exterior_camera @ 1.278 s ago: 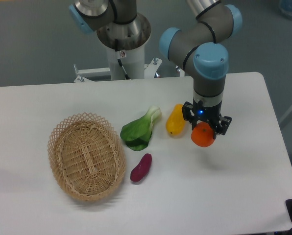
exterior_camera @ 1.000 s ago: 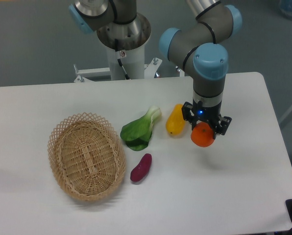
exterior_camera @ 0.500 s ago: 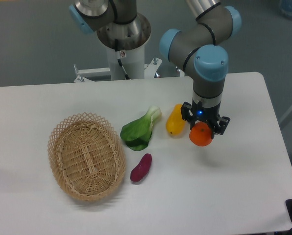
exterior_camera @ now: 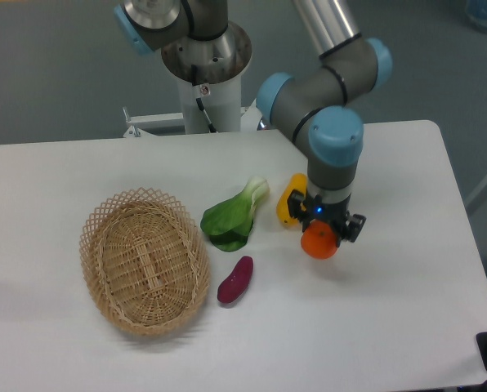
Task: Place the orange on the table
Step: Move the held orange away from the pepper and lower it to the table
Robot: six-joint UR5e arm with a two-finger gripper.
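The orange [exterior_camera: 319,242] sits clamped between the fingers of the gripper [exterior_camera: 321,237], hanging low over the table [exterior_camera: 407,269], and its underside does not touch the white surface yet. To do this step well, I think the arm should go straight down until the fruit rests on the top, then part the fingers slowly and rise vertically, because a round fruit can roll. The yellow fruit [exterior_camera: 290,198] lies just beside on the left and the purple vegetable [exterior_camera: 234,279] is further left, while the right edge is well apart.
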